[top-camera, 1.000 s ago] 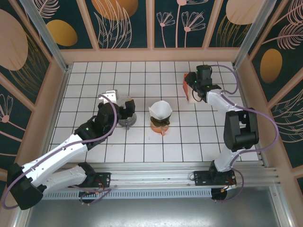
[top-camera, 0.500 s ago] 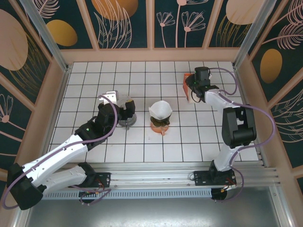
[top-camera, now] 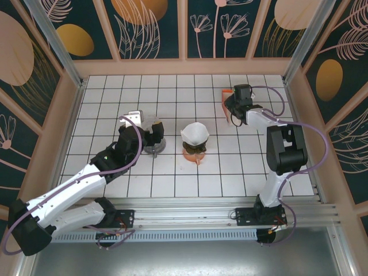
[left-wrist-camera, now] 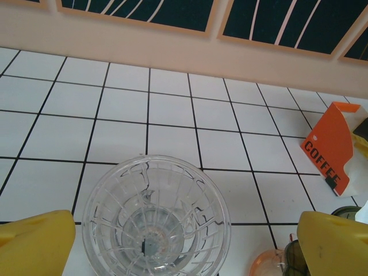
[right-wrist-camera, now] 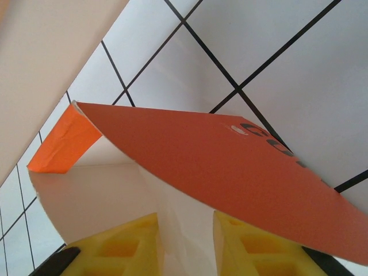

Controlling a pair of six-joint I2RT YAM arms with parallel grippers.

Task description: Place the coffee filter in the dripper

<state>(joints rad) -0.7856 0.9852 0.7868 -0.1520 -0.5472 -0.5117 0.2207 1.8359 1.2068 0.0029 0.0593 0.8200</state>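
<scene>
Seen from above, the left claw (top-camera: 148,137) sits at the dripper (top-camera: 154,140), a clear glass cone standing left of centre on the white tiled table (top-camera: 115,92). The left wrist view adds what the overhead hides: the claw's yellow fingers (left-wrist-camera: 34,244) stand wide apart, one on each side of the dripper and neither touching its rim. It also shows the glass ribs swirling down to a small dark base. In the middle of the overhead view, a white paper cone (top-camera: 195,133) rests on an orange-brown stand (top-camera: 194,152), well apart from both claws. To the right, near the back of the table, stands the orange box (top-camera: 227,102). In the left wrist view it is upright and open at the top, with "COFFEE" in black capitals down its face. The overhead shows the right claw (top-camera: 234,110) pressed against this box, but not its jaws. The right wrist view does: the jaws are narrow, and the yellow pads (right-wrist-camera: 123,247) are closing around a filter (right-wrist-camera: 184,224). The filter is a plain white sheet, and it lies inside the box mouth under the curved orange flap. On that flap only the tops of a few black letters show, too cropped to read.
</scene>
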